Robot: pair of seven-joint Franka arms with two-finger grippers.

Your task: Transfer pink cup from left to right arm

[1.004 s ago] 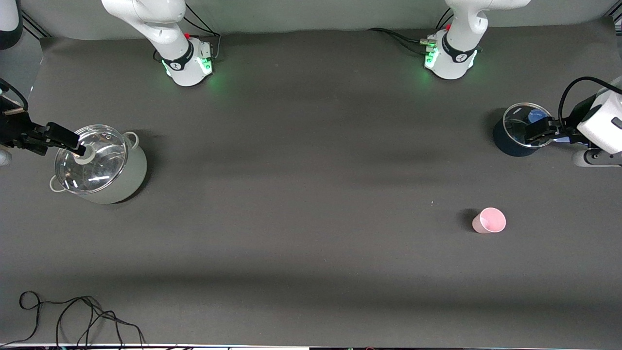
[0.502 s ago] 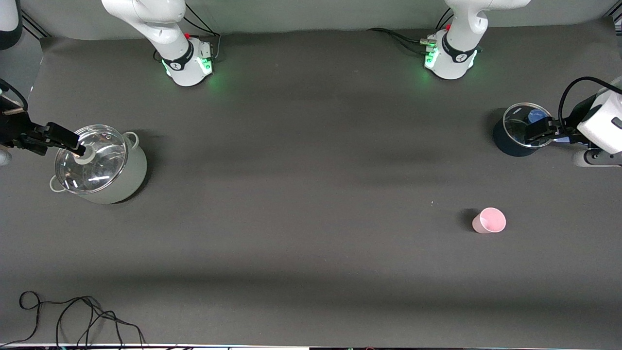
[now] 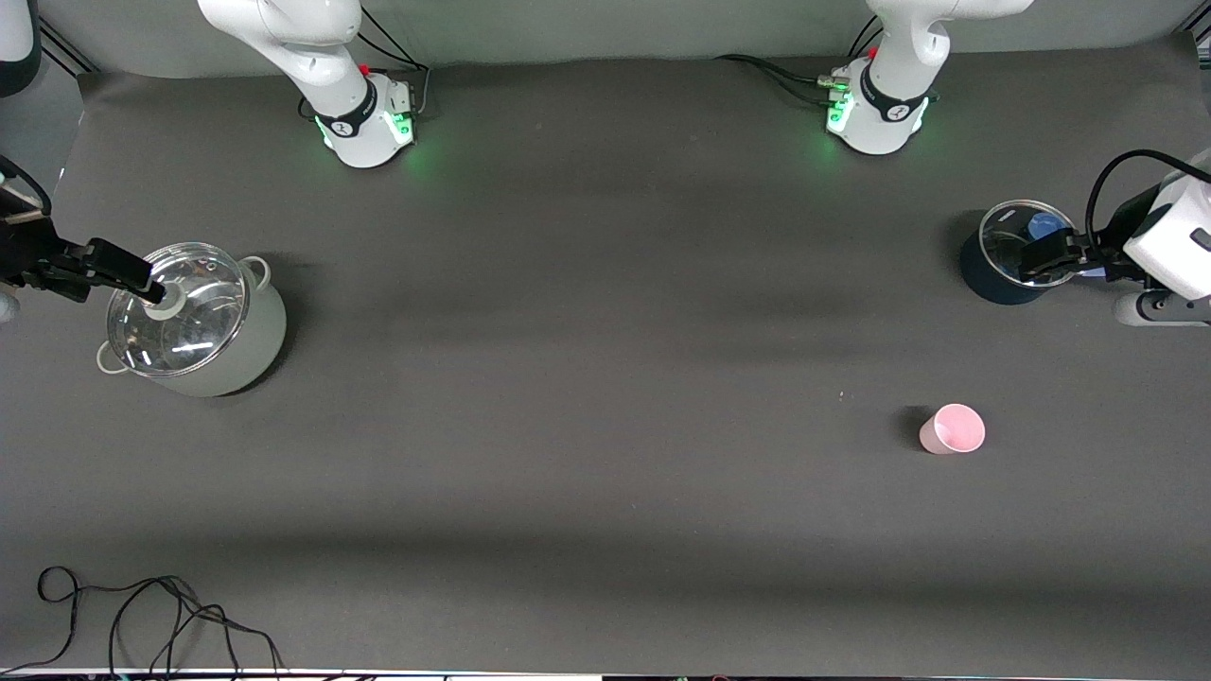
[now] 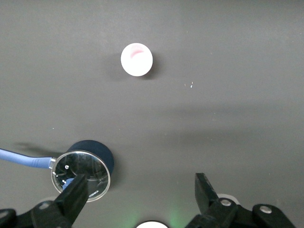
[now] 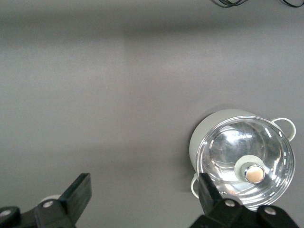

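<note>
The pink cup [image 3: 953, 428] stands upright on the dark table mat toward the left arm's end, nearer to the front camera than the dark pot. It also shows in the left wrist view [image 4: 137, 59], apart from the fingers. My left gripper [image 3: 1048, 257] [image 4: 140, 186] is open and empty, up over the edge of the dark pot. My right gripper [image 3: 132, 272] [image 5: 143, 186] is open and empty, up beside the white pot's lid at the right arm's end.
A dark pot [image 3: 984, 281] [image 4: 97, 148] with a glass lid stands at the left arm's end. A white pot [image 3: 260, 345] [image 5: 202, 135] with a glass lid stands at the right arm's end. A black cable [image 3: 142, 615] lies at the front corner.
</note>
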